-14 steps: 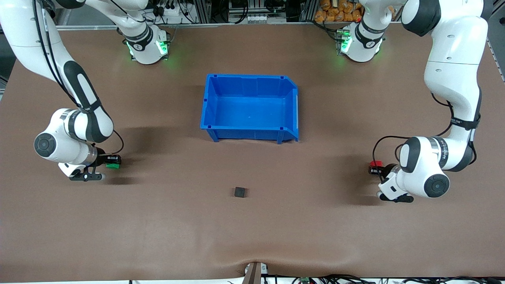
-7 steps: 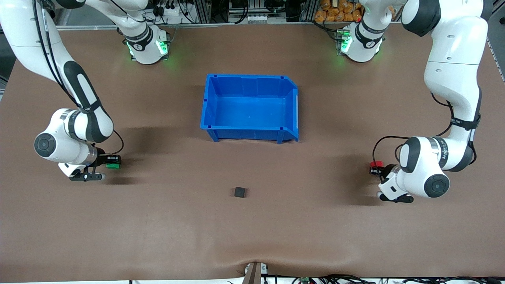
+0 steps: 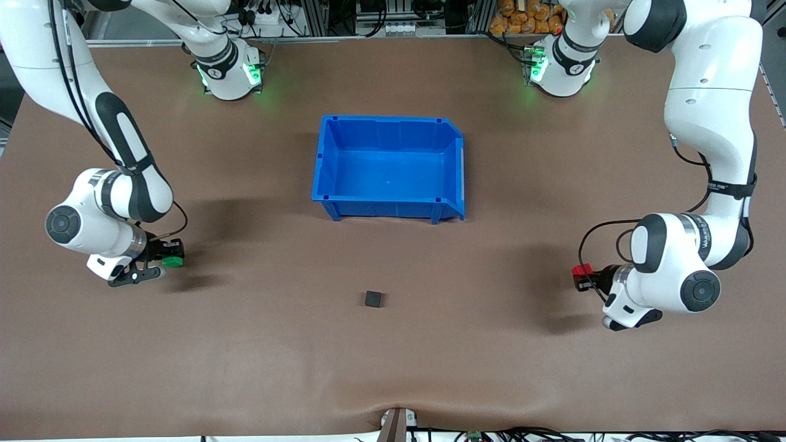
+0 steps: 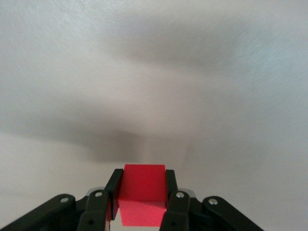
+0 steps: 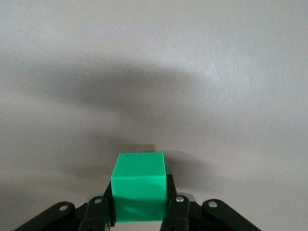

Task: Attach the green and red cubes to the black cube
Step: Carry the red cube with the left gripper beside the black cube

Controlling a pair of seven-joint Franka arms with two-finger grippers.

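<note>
The right gripper (image 3: 167, 258) is clamped on the small matte bright-green cube (image 3: 172, 261), its two black fingers (image 5: 105, 207) pressed against opposite faces of the cube. It hangs low over the brown table (image 3: 245, 356) at the right arm's end, with a soft shadow on the surface just beneath it. In the right wrist view the green cube (image 5: 138, 186) sits squarely between the fingers, its top and one side face showing.

The left gripper (image 3: 583, 276) is clamped in the same way on the small matte bright-red cube (image 3: 581, 269), over the table at the left arm's end. In the left wrist view the red cube (image 4: 142, 195) fills the gap between the black fingers (image 4: 172, 192), held level, with a shadow on the bare surface below it.

The small matte black cube (image 3: 373, 299) lies alone on the table, roughly midway between the two grippers and well apart from both. It rests flat, touching nothing else.

The open-topped blue plastic bin (image 3: 327, 156) stands upright on the middle of the table, farther from the front camera than the black cube and well apart from it. Its inside shows only bare blue floor.

Both arms reach out from their bases and bend down so that each wrist lies close above the table.
</note>
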